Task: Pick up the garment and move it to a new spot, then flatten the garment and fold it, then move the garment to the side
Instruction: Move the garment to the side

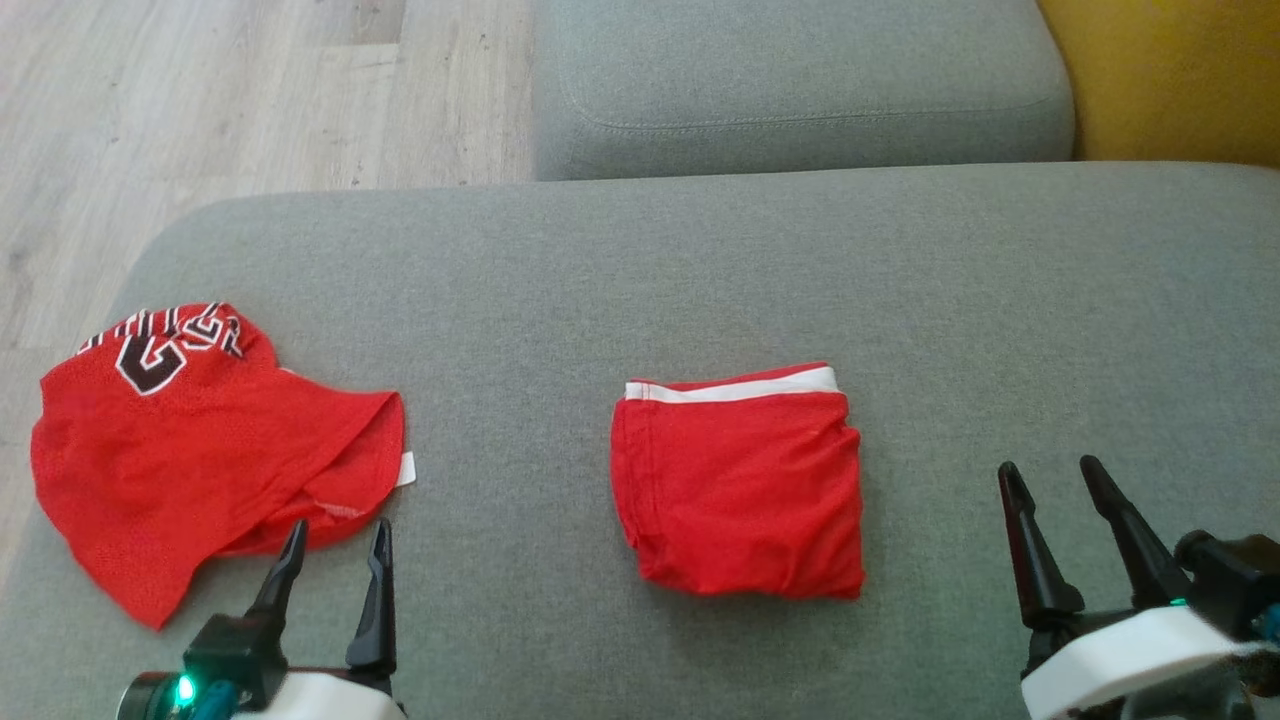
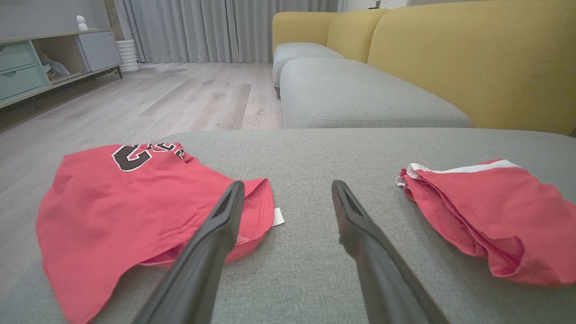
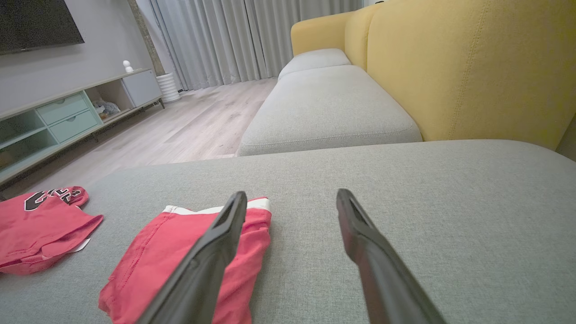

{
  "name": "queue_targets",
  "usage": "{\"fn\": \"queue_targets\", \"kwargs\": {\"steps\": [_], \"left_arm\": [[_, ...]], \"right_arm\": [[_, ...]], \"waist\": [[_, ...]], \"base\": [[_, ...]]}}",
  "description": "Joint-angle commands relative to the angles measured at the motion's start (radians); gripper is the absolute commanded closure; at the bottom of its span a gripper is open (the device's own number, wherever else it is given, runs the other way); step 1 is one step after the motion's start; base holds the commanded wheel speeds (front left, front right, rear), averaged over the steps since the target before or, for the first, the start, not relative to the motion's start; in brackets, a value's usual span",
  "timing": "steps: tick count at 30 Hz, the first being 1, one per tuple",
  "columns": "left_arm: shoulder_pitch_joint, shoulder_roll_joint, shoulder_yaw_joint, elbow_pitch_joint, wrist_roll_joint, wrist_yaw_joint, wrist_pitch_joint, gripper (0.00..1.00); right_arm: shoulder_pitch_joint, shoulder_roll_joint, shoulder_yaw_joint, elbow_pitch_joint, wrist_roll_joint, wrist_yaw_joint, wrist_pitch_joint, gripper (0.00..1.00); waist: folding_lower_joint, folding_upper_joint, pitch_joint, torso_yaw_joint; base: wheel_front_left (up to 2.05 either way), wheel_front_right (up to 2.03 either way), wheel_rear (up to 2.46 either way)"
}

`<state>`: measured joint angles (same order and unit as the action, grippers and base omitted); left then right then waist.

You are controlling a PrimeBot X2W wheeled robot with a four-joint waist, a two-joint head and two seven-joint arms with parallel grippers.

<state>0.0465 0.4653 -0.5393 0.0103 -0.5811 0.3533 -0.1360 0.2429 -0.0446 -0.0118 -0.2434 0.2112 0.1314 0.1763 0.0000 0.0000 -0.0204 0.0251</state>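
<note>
We work over a broad grey cushion (image 1: 700,260) that carries everything. Its far edge meets a second grey cushion (image 1: 800,90), and a yellow backrest (image 1: 1170,80) rises on the right. Pale wooden floor (image 1: 200,100) lies beyond the cushion's rounded far-left corner and runs back to grey curtains (image 2: 216,27) and a low cabinet (image 3: 67,112) along the wall.

A long stretch of grey fabric runs from the middle out to the right. A rumpled red jersey (image 1: 200,440) with black lettering lies at the left edge. A folded red garment (image 1: 740,480) with a white band lies flat near the middle, well apart from the jersey.

Our left gripper (image 1: 338,530) is at the jersey's near hem, fingers spread wide and holding nothing; we cannot tell whether it touches the cloth. Our right gripper (image 1: 1048,465) sits to the right of the folded garment, equally wide and empty.
</note>
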Motion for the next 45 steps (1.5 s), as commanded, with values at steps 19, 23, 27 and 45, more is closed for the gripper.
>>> {"fn": "queue_targets", "kwargs": {"steps": [19, 23, 27, 45], "left_arm": [[-0.090, 0.034, 0.041, -0.050, 0.016, 0.011, -0.032, 0.00], [-0.138, 0.023, 0.033, -0.059, 0.036, 0.000, -0.048, 0.00], [-0.183, 0.006, 0.032, -0.054, 0.046, -0.010, -0.068, 0.00], [-0.250, -0.073, 0.040, 0.003, 0.075, -0.067, -0.122, 0.00]], "right_arm": [[-0.068, -0.009, 0.011, -0.002, 0.014, -0.001, 0.045, 0.00], [-0.118, -0.024, 0.049, 0.089, 0.042, -0.001, 0.061, 0.00], [-0.179, -0.027, 0.097, 0.213, 0.087, -0.001, 0.053, 0.00], [-0.340, -0.034, 0.148, 0.532, 0.158, -0.001, 0.079, 1.00]], "waist": [[0.0000, 0.0000, 0.043, 0.016], [0.0000, 0.0000, 0.086, 0.047], [0.0000, 0.0000, 0.125, 0.086], [0.0000, 0.0000, 0.187, 0.163]], "base": [[0.00, 0.00, 0.00], [0.00, 0.00, 0.00], [0.00, 0.00, 0.00], [0.00, 0.00, 0.00]]}}
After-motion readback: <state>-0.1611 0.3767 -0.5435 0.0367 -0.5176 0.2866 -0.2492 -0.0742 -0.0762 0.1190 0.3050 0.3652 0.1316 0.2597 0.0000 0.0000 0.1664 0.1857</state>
